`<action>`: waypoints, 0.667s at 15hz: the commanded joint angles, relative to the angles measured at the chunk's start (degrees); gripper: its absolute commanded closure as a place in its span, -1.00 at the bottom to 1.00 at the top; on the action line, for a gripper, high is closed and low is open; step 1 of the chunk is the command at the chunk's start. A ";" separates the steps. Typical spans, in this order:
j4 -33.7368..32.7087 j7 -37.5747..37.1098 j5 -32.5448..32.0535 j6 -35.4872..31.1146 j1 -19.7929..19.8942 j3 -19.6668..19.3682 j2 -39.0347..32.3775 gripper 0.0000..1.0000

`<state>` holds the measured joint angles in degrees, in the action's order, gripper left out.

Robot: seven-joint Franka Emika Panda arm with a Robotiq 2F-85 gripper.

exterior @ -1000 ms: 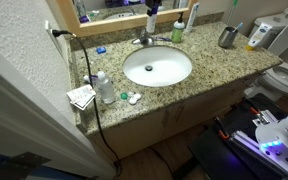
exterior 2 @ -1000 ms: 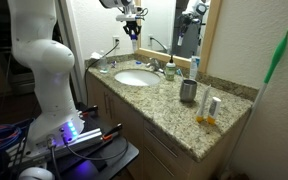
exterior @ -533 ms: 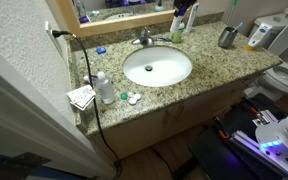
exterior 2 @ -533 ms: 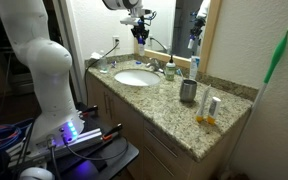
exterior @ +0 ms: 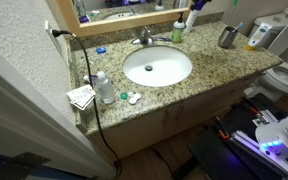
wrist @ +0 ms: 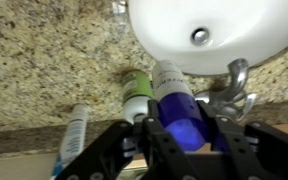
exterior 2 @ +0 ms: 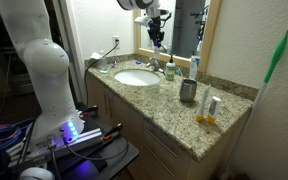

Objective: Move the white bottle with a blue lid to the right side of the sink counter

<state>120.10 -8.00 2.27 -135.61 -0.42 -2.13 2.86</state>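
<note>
My gripper [wrist: 180, 128] is shut on the white bottle with a blue lid [wrist: 170, 80]. The dark blue cap sits between the fingers and the white body points down toward the counter. In an exterior view the gripper [exterior 2: 156, 32] hangs in the air above the chrome faucet [exterior 2: 160, 66], at the back of the speckled granite sink counter [exterior 2: 174, 115]. In an exterior view the gripper [exterior: 197, 5] is at the top edge, behind the oval white basin [exterior: 157, 67].
A green bottle [exterior: 178, 32] and an upright tube [exterior: 192, 19] stand by the faucet [exterior: 144, 38]. A metal cup [exterior: 227, 37] is at the right. A clear plastic bottle [exterior: 104, 88] and papers sit at the left, with a black cord [exterior: 87, 75] along the left edge.
My gripper has carried the bottle from above the faucet to the right along the back of the counter. Nothing on the counter has moved.
</note>
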 commanded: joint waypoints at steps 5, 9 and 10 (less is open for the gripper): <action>-0.20 -0.34 0.23 0.33 2.30 -0.83 0.19 0.69; -6.54 -6.07 1.76 2.90 5.49 -4.10 -5.96 0.69; -8.09 -7.07 2.19 3.48 6.41 -5.19 -7.21 0.69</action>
<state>117.97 -12.97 2.65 -135.07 2.98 -5.12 0.29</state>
